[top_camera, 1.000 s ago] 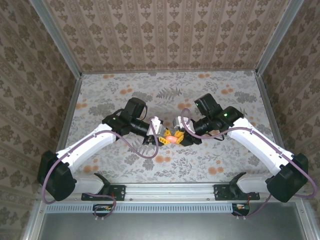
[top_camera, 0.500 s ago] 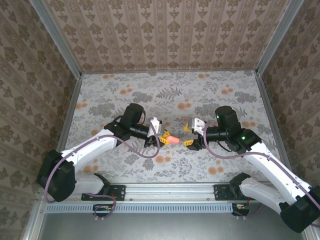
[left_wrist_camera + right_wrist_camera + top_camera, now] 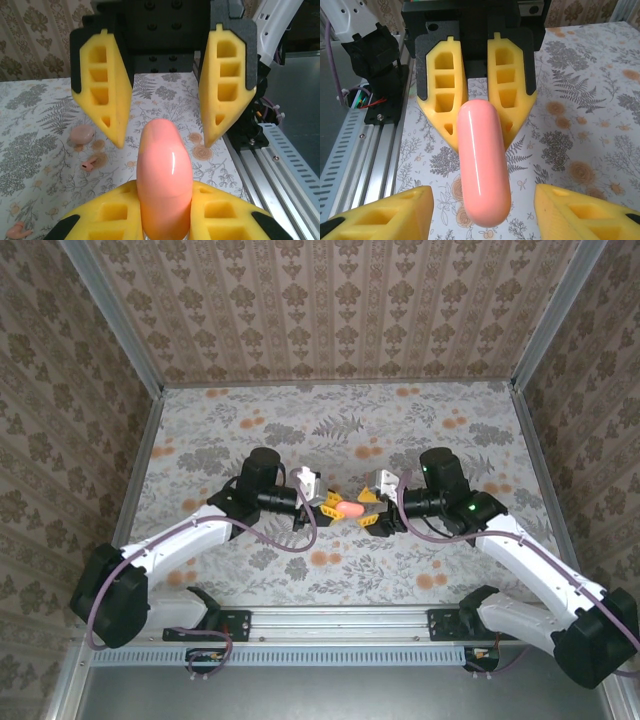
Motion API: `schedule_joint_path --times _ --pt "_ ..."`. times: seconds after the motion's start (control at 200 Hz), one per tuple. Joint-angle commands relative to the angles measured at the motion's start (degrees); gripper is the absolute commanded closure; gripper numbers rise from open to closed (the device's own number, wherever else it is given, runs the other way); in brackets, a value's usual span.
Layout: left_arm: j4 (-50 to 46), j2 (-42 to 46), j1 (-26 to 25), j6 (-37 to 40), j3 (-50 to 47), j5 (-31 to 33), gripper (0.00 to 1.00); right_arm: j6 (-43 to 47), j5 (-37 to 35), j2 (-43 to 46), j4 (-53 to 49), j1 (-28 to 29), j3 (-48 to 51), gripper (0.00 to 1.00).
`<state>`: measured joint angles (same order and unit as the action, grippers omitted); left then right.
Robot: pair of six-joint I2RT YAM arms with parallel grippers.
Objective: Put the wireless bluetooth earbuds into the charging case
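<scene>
In my left gripper [image 3: 329,510], pinched tight by one end, the charging case [image 3: 164,170] hangs above the surface [image 3: 40,112]. It looks glossy, hard and probably slippery, so take its broad sides. Beyond, my right gripper [image 3: 370,511] gapes empty around the free end; earbuds [image 3: 91,164] lie farther off.

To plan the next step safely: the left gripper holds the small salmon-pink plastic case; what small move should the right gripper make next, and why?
Probably the right gripper should ease forward and close on the free end of the salmon-pink plastic charging case. The left gripper is shut on its other end, and the right fingers stand open either side of it.
</scene>
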<state>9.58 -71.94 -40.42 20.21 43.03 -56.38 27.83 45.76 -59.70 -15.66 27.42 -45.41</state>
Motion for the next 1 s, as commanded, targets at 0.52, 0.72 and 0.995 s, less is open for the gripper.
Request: schedule_joint_path --times 0.52,0.72,0.995 --pt "0.2 2.4 -0.3 -0.4 -0.5 -0.9 0.54 7.4 3.9 -2.5 -4.4 0.4 -6.0 0.78" --pt "-7.5 2.3 -0.5 5.2 1.3 -0.7 0.51 15.9 3.3 -4.7 -13.6 0.4 -11.2 0.79" --pt "-6.4 2.4 -0.7 4.4 1.7 -1.3 0.55 16.5 5.5 -7.0 -13.5 0.5 -12.2 0.8"
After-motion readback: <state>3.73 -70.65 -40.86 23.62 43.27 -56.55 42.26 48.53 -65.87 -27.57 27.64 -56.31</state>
